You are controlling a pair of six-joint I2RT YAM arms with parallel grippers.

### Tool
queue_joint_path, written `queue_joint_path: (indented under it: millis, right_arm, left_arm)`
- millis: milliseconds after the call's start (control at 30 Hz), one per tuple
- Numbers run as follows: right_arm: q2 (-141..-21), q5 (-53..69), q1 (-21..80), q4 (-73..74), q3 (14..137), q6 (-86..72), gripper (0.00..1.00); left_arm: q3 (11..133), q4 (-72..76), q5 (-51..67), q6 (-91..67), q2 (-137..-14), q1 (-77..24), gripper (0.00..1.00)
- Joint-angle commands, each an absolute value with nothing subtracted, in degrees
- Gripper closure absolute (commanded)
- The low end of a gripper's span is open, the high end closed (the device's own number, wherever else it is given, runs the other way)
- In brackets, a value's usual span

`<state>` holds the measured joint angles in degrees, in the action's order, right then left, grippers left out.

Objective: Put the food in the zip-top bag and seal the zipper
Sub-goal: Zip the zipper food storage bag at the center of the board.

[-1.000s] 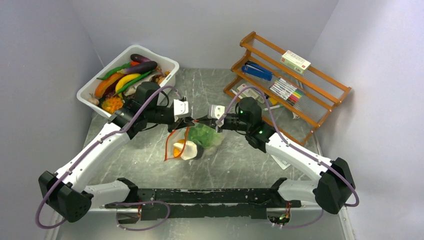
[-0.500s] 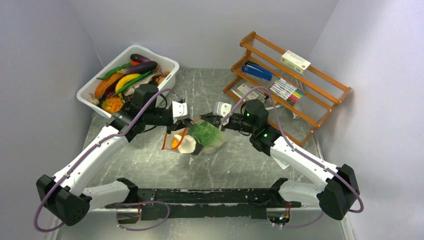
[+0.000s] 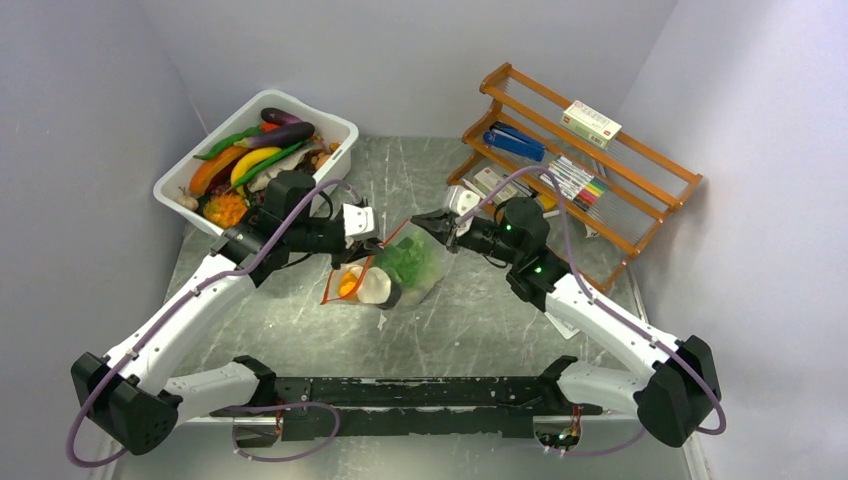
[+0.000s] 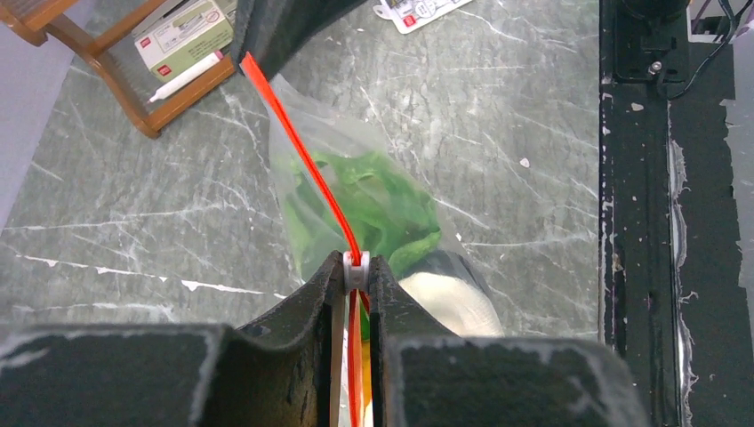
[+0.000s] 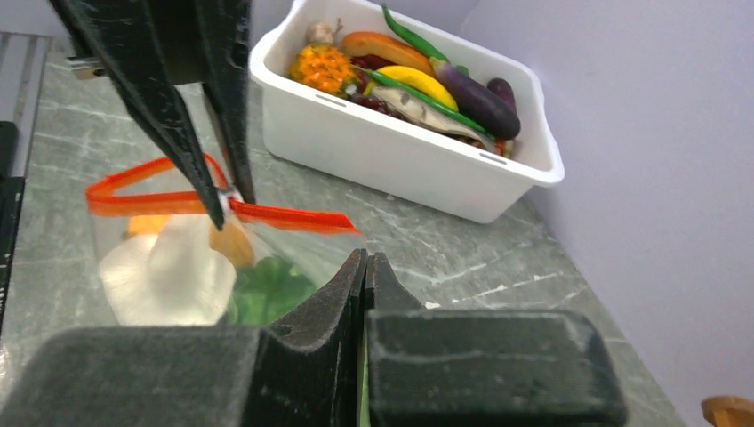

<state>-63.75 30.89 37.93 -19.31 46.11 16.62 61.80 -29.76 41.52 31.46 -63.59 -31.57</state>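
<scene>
- Zip-top bag [image 3: 425, 282] sits mid-table in the top view, with its mouth held up between my left gripper [image 3: 372, 240] and right gripper [image 3: 420, 220]. More toy produce fills the white bin [image 3: 338, 150] at far left.
- On my left wrist camera, my fingers are clenched on the zipper [image 4: 302, 151], right at its small pale tip [image 4: 356, 260]. The strip runs taut away to my right gripper. Lettuce [image 4: 373, 200] and a pale mushroom piece [image 4: 449, 298] lie inside the bag.
- On my right wrist camera, my fingers are pressed tight together, pinching the bag's corner at the strip's far-right end, as best I can judge. Beyond my left gripper the two tracks gape apart.
- I judge the filling done and the sealing under way. Next I should open the right and let go of the strip's end, keeping the left in place on the zipper.
</scene>
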Motion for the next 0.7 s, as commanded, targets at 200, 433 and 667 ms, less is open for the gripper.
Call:
queue_joint_path:
  millis: [200, 433, 667]
  right_arm:
    - [-62.1, 23.7, 33.1, -25.8, 44.3, 12.6, 1.0]
    - [-64.2, 41.2, 32.8, -11.2, 51.1, 21.7, 0.73]
    - [-64.5, 52.0, 32.9, 6.0, 56.1, 39.4, 0.33]
  left_arm:
    - [60.7, -33.2, 41.4, 30.9, -62.4, -31.1, 0.93]
    - [61.5, -32.7, 42.2, 31.1, -63.1, -31.0, 0.93]
    - [61.9, -32.0, 42.5, 31.4, -63.6, -31.0, 0.93]
